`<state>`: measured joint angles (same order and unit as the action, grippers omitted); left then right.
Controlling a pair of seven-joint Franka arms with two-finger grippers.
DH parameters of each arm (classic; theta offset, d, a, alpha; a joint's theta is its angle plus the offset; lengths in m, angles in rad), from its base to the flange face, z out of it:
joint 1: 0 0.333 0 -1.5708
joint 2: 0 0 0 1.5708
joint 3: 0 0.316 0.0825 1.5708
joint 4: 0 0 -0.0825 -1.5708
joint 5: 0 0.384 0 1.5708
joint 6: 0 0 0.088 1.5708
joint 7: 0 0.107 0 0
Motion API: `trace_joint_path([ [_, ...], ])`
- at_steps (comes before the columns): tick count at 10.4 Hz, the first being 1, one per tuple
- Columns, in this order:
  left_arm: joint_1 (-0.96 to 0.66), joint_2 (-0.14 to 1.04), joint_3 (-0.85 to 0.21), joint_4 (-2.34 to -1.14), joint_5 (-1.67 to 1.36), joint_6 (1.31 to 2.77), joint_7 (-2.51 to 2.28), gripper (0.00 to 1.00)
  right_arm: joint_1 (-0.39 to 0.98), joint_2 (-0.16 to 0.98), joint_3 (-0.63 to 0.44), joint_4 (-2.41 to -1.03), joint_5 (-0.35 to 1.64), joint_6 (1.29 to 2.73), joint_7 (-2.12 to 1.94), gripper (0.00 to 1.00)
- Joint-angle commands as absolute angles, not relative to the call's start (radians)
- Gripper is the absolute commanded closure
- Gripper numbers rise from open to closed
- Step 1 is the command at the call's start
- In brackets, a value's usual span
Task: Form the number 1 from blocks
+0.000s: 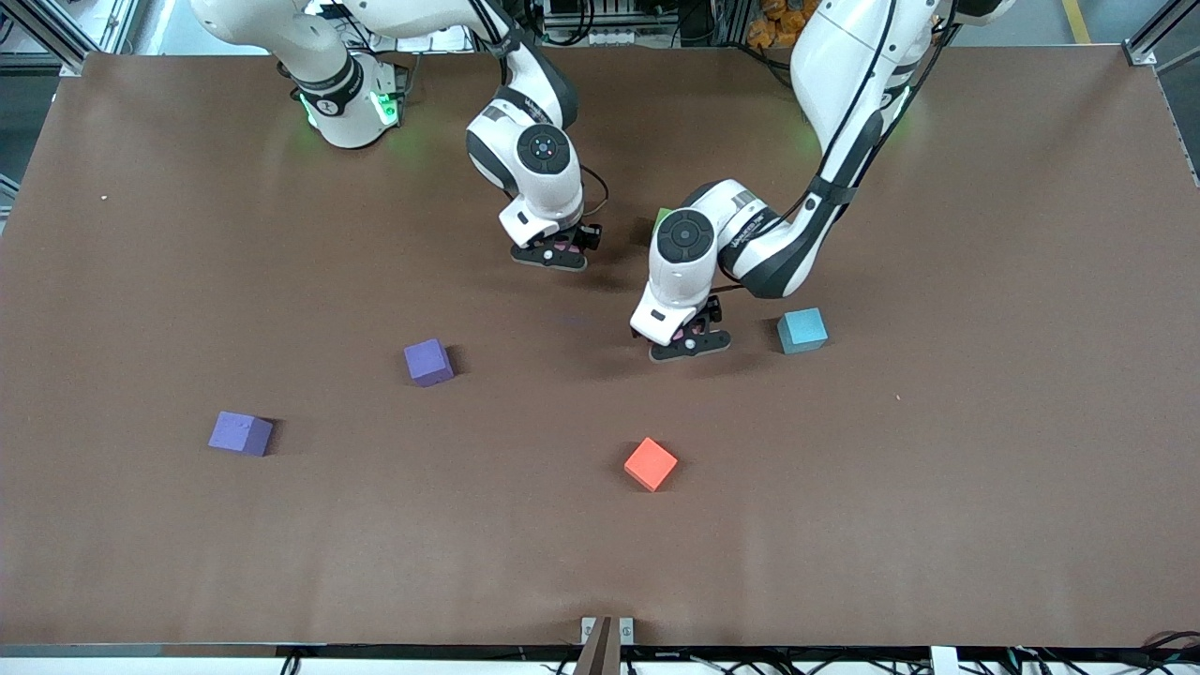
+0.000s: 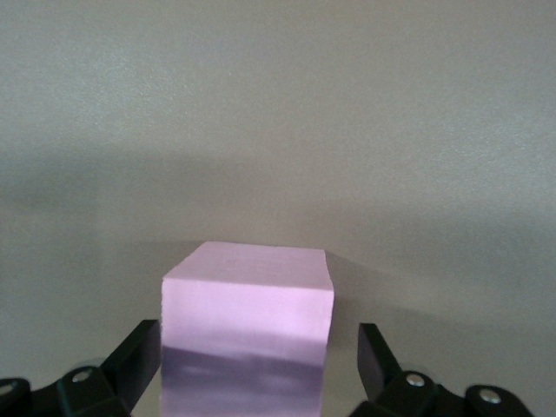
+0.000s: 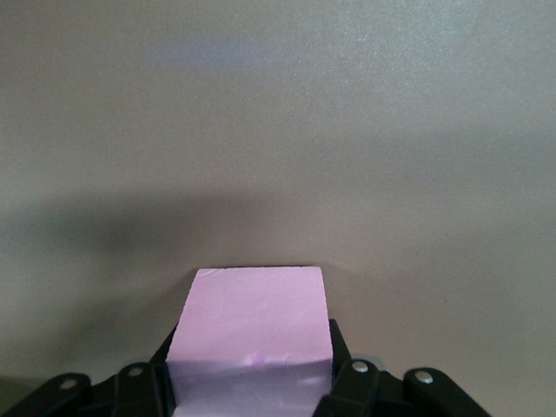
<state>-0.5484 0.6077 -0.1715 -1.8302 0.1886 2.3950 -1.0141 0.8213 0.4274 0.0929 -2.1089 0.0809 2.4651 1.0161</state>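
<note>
Brackets the first pink block [image 2: 248,321] with the left hand [image 1: 689,344]: fingers [image 2: 139,352] spread wide, a gap showing along one face, nothing clamped. Grips the second pink block [image 3: 252,326] tight in the right hand [image 1: 551,255], pads pressed on both sides, low over bare desk [image 1: 937,469]. Places the left hand down near the desk's middle, close by the light blue block [image 1: 802,330]. Shows the red block [image 1: 651,463] alone, nearer the front camera. Shows the first purple block [image 1: 428,362] toward the right arm's end, the second purple block [image 1: 241,433] nearer the camera. Hides all but a sliver of a green cube [image 1: 662,217] by the left arm's wrist.
</note>
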Motion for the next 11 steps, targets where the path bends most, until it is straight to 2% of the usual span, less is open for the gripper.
trace_joint_path([
  [1, -0.545, 0.641, -0.173, -1.795, 0.193, 2.402, -1.003, 0.24, 0.825, 0.417, 0.092, -2.121, 0.095, 2.474, 1.029, 0.48],
  [2, -0.538, 0.641, -0.173, -1.795, 0.192, 2.402, -1.003, 0.73, 0.819, 0.417, 0.092, -2.121, 0.095, 2.47, 1.023, 0.47],
  [3, -0.537, 0.641, -0.173, -1.798, 0.19, 2.402, -1.003, 1.0, 0.819, 0.417, 0.092, -2.129, 0.094, 2.476, 1.023, 0.47],
  [6, -0.537, 0.632, -0.173, -1.792, 0.189, 2.401, -1.02, 1.0, 0.816, 0.417, 0.098, -2.14, 0.086, 2.48, 1.022, 0.47],
  [7, -0.546, 0.632, -0.173, -1.777, 0.187, 2.399, -1.02, 1.0, 0.818, 0.417, 0.098, -2.14, 0.086, 2.48, 1.022, 0.43],
  [8, -0.549, 0.634, -0.173, -1.767, 0.187, 2.396, -1.023, 1.0, 0.821, 0.416, 0.098, -2.138, 0.084, 2.48, 1.022, 0.3],
  [9, -0.566, 0.635, -0.173, -1.757, 0.186, 2.392, -1.029, 1.0, 0.821, 0.405, 0.098, -2.138, 0.084, 2.479, 1.022, 0.0],
  [11, -0.578, 0.632, -0.175, -1.752, 0.186, 2.39, -1.051, 1.0, 0.813, 0.365, 0.1, -2.138, 0.083, 2.471, 1.019, 0.0],
])
